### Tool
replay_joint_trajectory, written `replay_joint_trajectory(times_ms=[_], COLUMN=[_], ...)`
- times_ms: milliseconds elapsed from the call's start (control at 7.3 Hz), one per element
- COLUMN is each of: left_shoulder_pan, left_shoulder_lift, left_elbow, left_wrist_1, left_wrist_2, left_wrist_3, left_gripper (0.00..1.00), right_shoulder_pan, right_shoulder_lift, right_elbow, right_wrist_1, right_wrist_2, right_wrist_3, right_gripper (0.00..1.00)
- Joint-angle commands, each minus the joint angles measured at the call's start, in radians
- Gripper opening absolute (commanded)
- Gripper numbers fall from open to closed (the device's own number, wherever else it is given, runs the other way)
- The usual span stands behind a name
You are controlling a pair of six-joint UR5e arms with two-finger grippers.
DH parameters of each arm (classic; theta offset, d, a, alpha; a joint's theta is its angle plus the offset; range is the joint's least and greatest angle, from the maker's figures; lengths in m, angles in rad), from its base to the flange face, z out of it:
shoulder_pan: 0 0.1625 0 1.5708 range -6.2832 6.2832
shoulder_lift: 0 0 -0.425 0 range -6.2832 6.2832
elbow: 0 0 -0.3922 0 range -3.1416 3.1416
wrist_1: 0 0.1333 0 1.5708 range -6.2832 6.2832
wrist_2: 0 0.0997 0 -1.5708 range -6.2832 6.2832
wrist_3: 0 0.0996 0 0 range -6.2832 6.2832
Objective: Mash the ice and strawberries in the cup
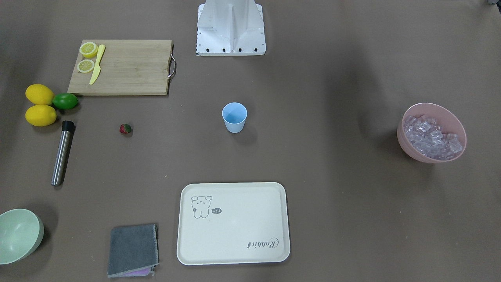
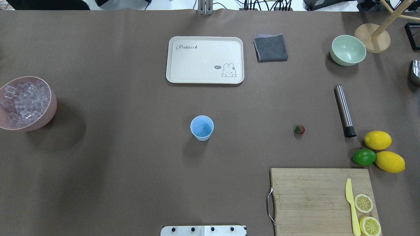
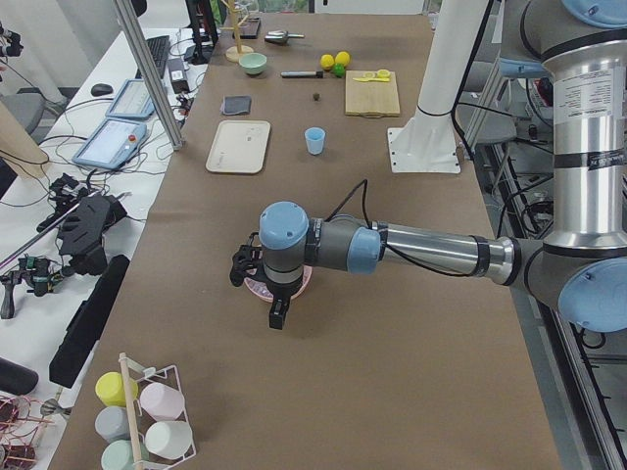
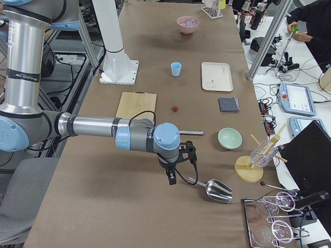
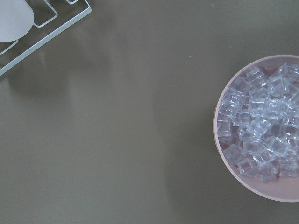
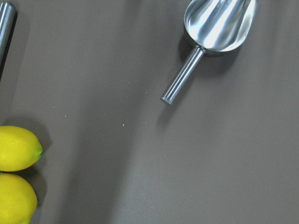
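The light blue cup (image 2: pixel 201 127) stands upright and empty-looking at the table's middle, also seen as the cup (image 1: pixel 234 117). A tiny red strawberry (image 2: pixel 299 129) lies on the table to its right. The ice (image 2: pixel 24 101) fills a pink bowl (image 2: pixel 49 114) at the far left; the left wrist view looks down on this ice (image 5: pixel 264 135). In the exterior left view my left gripper (image 3: pixel 257 297) hangs beside that bowl. My right gripper (image 4: pixel 182 168) hovers beside a metal scoop (image 4: pixel 214 189). I cannot tell whether either gripper is open or shut.
A steel rod with a black end (image 2: pixel 344 110) lies right of the strawberry. Two lemons (image 2: pixel 377 140), a lime (image 2: pixel 364 157) and a cutting board (image 2: pixel 311 196) with a yellow knife and lemon halves sit near right. A cream tray (image 2: pixel 183 65), grey cloth (image 2: pixel 270 47) and green bowl (image 2: pixel 347 49) lie far.
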Motion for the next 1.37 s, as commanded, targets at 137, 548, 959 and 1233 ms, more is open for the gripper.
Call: replay_joint_trajectory(times_ms=[137,548,959,1233], left_shoulder_pan=[0.001,0.016,0.163,0.272], left_shoulder_lift=[0.003,0.001,-0.011,-0.02], left_elbow=[-0.003,-0.017,-0.011,0.016], left_wrist_1=[-0.002,-0.062,-0.231,-0.39], left_wrist_2=[0.0,-0.003,0.006,0.082], left_wrist_3=[-0.005,-0.008,-0.138,-0.261], left_gripper=[0.98,0.98,0.97,0.97], right_shoulder_pan=[0.0,0.0,0.0,0.0], right_shoulder_lift=[-0.013,-0.014,-0.014,-0.016], right_elbow=[0.001,-0.003,-0.003,-0.005], right_wrist_1=[0.001,0.0,0.0,0.0], right_wrist_2=[0.007,0.05,0.061,0.064], right_wrist_3=[0.0,0.011,0.005,0.003], right_gripper=[1.0,1.0,1.0,1.0])
